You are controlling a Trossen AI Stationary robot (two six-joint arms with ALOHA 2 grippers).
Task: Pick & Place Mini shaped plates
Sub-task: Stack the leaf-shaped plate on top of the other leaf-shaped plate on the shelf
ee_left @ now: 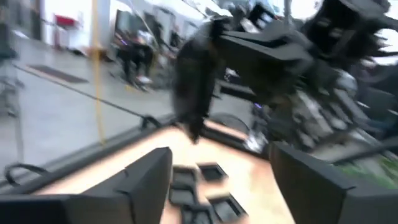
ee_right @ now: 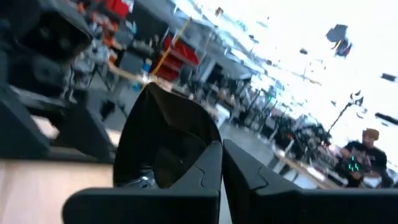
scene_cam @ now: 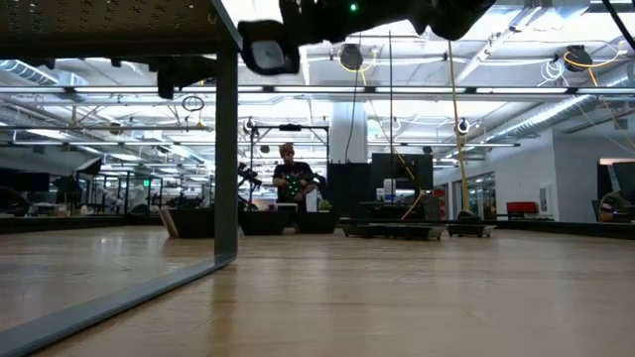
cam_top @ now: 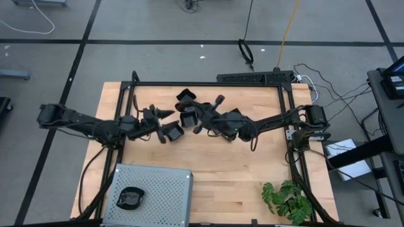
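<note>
Looking straight down, the left gripper (cam_top: 163, 123) and right gripper (cam_top: 197, 118) meet over the table's far middle, where overlapping black parts make the mini shaped plates (cam_top: 185, 96) hard to separate; one more plate (cam_top: 130, 198) lies in the grey perforated tray (cam_top: 164, 189). At table height, both arms are cut off at the top edge, and a person (scene_cam: 289, 177) stands far behind. From the left wrist, its fingers (ee_left: 146, 180) stand wide apart and empty above blurred plates (ee_left: 211, 171). From the right wrist, its fingers are pressed together, pinching a polygonal plate (ee_right: 163, 134).
</note>
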